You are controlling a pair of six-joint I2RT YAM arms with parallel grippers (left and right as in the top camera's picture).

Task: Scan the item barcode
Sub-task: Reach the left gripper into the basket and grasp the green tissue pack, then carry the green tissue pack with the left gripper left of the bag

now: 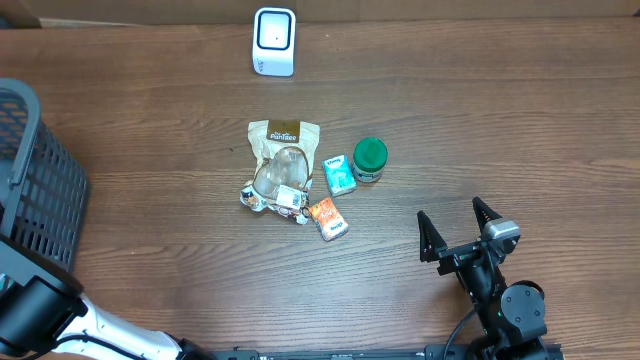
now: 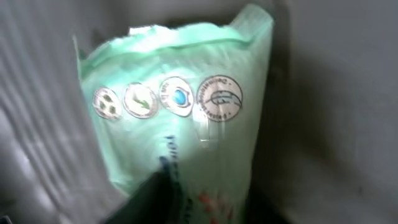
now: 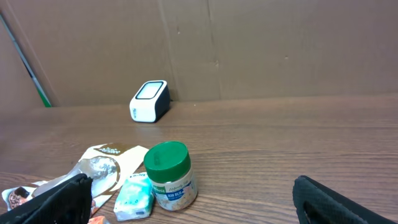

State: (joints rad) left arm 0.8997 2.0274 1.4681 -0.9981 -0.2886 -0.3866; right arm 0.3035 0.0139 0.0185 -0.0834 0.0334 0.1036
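A pale green plastic packet [image 2: 186, 118] with round printed seals fills the left wrist view. My left gripper [image 2: 205, 202] is closed on its lower end, one dark finger [image 2: 152, 202] pressed against each side. That gripper is at the left edge of the overhead view; the left arm [image 1: 40, 315] shows at the bottom left. The white scanner [image 1: 274, 41] stands at the table's far edge, and also shows as the scanner [image 3: 149, 101] in the right wrist view. My right gripper [image 1: 458, 232] hovers open and empty at the front right, its fingers wide apart around nothing [image 3: 199, 205].
A dark mesh basket [image 1: 40, 180] stands at the left edge. Mid-table lie a brown pouch [image 1: 284, 150], a teal packet [image 1: 339, 174], a green-lidded jar [image 1: 369, 159] and an orange packet [image 1: 328, 218]. A cardboard wall [image 3: 249, 43] backs the table.
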